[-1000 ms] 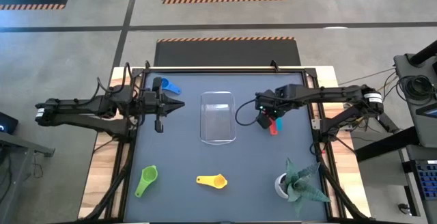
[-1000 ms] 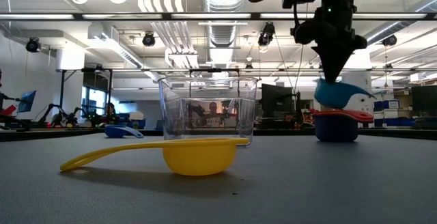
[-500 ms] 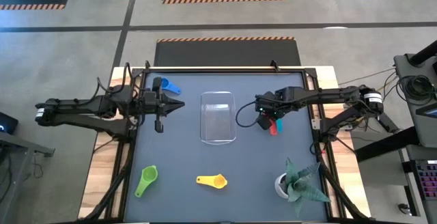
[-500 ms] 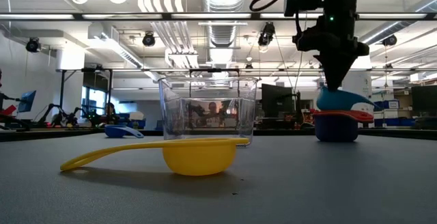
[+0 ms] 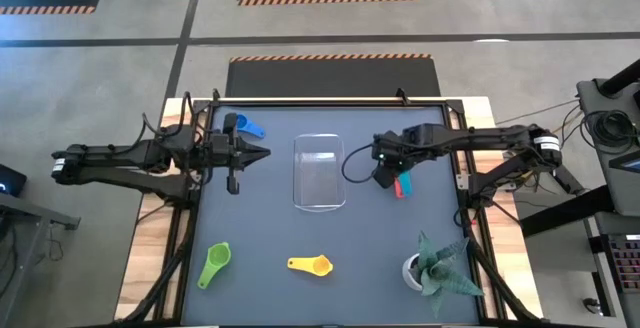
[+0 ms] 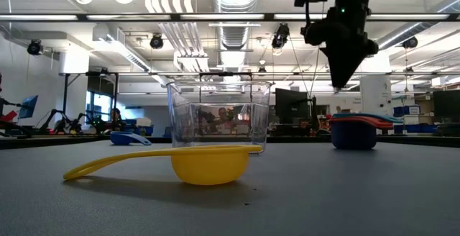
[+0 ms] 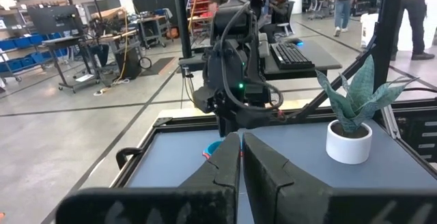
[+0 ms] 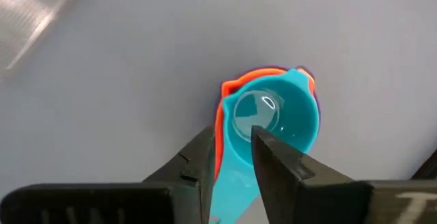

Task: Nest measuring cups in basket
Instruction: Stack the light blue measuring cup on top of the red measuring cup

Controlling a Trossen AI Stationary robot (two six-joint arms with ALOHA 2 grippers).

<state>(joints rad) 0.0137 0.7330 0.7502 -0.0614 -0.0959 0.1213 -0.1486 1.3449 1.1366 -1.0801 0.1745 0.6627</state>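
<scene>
Right pincer (image 6: 336,85) hangs above the cup stack (image 8: 273,118), nearly closed, grasping nothing. Teal cup tops the stack, right of centre on the surface; basket (image 5: 319,171) mid-frame. Light, stiff, slick plastic: likely best pinched at rim or handle. Left pincer (image 5: 262,154) waits clenched, empty.
</scene>
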